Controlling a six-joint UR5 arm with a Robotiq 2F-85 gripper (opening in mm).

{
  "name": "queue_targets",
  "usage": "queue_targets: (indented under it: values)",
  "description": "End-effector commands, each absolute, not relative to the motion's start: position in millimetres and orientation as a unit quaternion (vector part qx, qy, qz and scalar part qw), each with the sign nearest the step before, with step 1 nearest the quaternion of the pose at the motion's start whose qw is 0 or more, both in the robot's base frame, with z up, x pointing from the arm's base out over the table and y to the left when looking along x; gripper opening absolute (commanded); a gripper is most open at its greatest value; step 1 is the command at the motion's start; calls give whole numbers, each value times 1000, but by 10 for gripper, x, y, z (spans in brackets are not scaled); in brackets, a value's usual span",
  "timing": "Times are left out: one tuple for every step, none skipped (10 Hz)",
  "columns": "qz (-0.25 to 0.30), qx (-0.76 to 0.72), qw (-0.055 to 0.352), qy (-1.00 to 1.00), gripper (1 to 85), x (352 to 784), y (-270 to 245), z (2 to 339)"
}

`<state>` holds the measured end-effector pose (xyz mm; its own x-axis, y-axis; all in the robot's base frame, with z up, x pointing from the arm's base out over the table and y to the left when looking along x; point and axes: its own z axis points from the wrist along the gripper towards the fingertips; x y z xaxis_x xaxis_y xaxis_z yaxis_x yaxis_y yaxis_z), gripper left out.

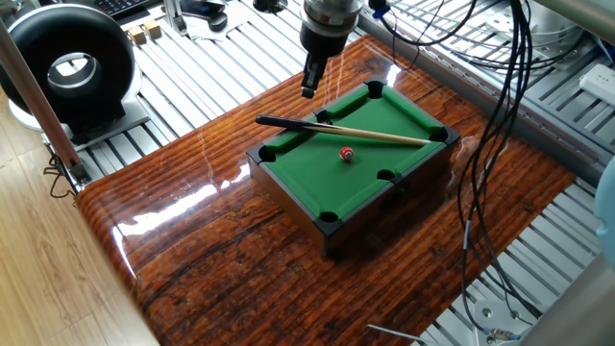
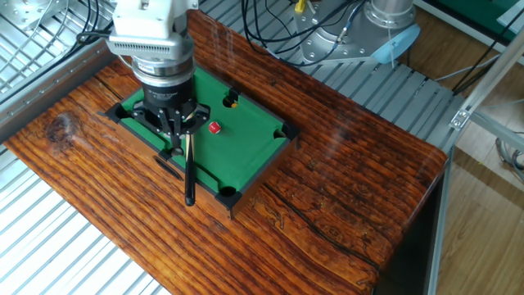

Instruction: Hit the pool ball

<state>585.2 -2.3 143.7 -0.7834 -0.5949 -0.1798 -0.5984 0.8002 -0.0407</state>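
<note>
The pool ball point(image 1: 346, 154) is a tiny red ball with a white spot, resting mid-felt on the small green pool table point(image 1: 382, 113). It also shows in the other fixed view point(image 2: 214, 128), on the same table point(image 2: 254, 147). A thin wooden cue stick point(image 1: 375, 135) with a black butt lies across the table's rails; its butt end point(image 2: 190, 188) overhangs the table. My gripper point(image 1: 309, 86) hangs above the butt half of the cue, off the table's far-left rail, with its fingers together and empty. In the other fixed view the gripper point(image 2: 174, 138) is left of the ball.
The pool table stands on a glossy wooden board point(image 1: 221, 240). A black ring-shaped device point(image 1: 72, 67) is at the far left. Black cables point(image 1: 500, 115) hang at the right. Slatted metal decking point(image 2: 49, 238) surrounds the board.
</note>
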Motion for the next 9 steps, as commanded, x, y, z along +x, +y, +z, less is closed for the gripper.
queue_targets:
  values:
    - [11, -347, 84, 934, 10, 5807, -23, 1441]
    - [18, -348, 86, 933, 10, 5799, 16, 1443]
    - [17, -355, 84, 931, 10, 5795, 8, 1442]
    - [19, -367, 65, 928, 10, 5695, -11, 1428]
    - [-2, -380, 55, 923, 10, 5683, -130, 1419]
    - [-30, -363, 40, 930, 10, 5668, -300, 1417]
    - [-16, -332, 25, 943, 10, 5570, -263, 1408]
    - [8, -325, 12, 946, 10, 5462, -168, 1405]
    - [13, -336, 19, 942, 10, 5486, -132, 1406]
